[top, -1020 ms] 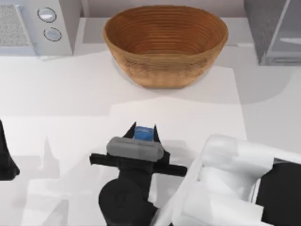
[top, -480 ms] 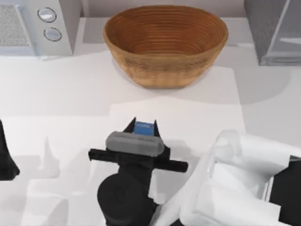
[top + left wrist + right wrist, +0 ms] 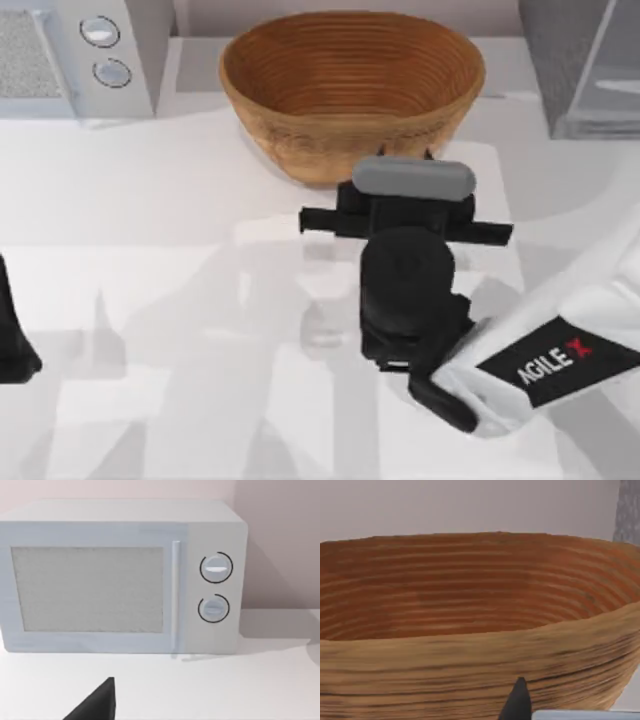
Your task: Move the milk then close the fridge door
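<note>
Woven brown wicker basket (image 3: pixel 352 95) is sitting at the back of the white table (image 3: pixel 150 230), and the right gripper (image 3: pixel 412 160) is hovering just at its near rim. The right wrist view is looking straight at the ribbed basket wall, so the gripper is level with the rim. The black wrist is pointing away across the table, with the white forearm of the right arm (image 3: pixel 545 365) angling in from the table's right side.

Whether that gripper is clenched or released, I cannot tell, since the grey camera block on the wrist is covering it from above. The small blue-and-white milk carton is mostly hidden too, with just its pale top edge showing beside the finger in the right wrist view. My guess is that it is riding under that block, which would explain the high, level pose at the basket.

Over at the far right, the pale grey glossy fridge door (image 3: pixel 605 70) is standing open beside its dark speckled cabinet (image 3: pixel 545 45), waiting its turn.

The left arm (image 3: pixel 12 340) is sitting parked at the table's left edge, facing the light grey microwave (image 3: pixel 125 575).
</note>
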